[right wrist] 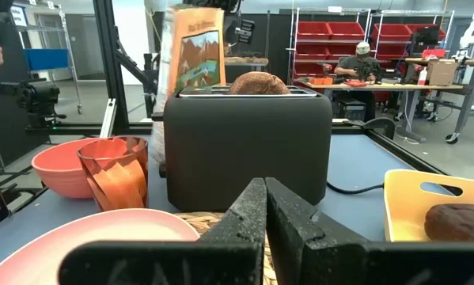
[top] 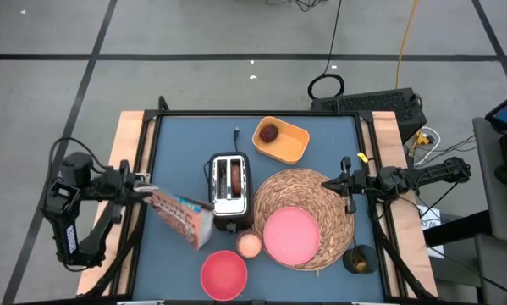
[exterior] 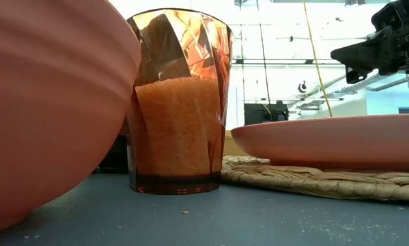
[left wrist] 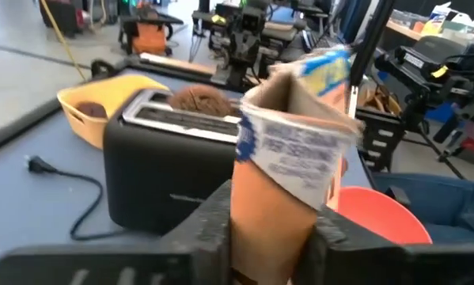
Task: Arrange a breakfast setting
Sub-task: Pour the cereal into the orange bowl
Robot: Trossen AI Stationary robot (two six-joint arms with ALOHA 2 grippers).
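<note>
The round straw placemat (top: 308,193) lies right of centre with the flat pink plate (top: 289,235) on its near part. The pink bowl (top: 223,274) sits on the table near the front edge. The brown bread (right wrist: 258,82) stands in a slot of the black toaster (top: 229,193). The dark-brown bread roll lies in a yellow tray (top: 282,141) at the back. My left gripper (top: 147,195) is shut on a cereal box (top: 184,219) left of the toaster. My right gripper (top: 327,184) is shut and empty over the placemat's right side. My left gripper pinches the cereal box's lower part (left wrist: 268,229) between its two fingers (left wrist: 213,229), one on each broad side. The fingers come roughly level from the table's left. The box sticks out past them toward the toaster, its torn-open top (left wrist: 300,95) farthest away, tilted and off the table.
An orange cup (top: 249,245) filled with orange grains stands between bowl and plate. A dark cup (top: 359,260) sits at the near right. The toaster's cord (left wrist: 54,190) trails toward the back. A person (right wrist: 362,63) sits at a bench beyond the table.
</note>
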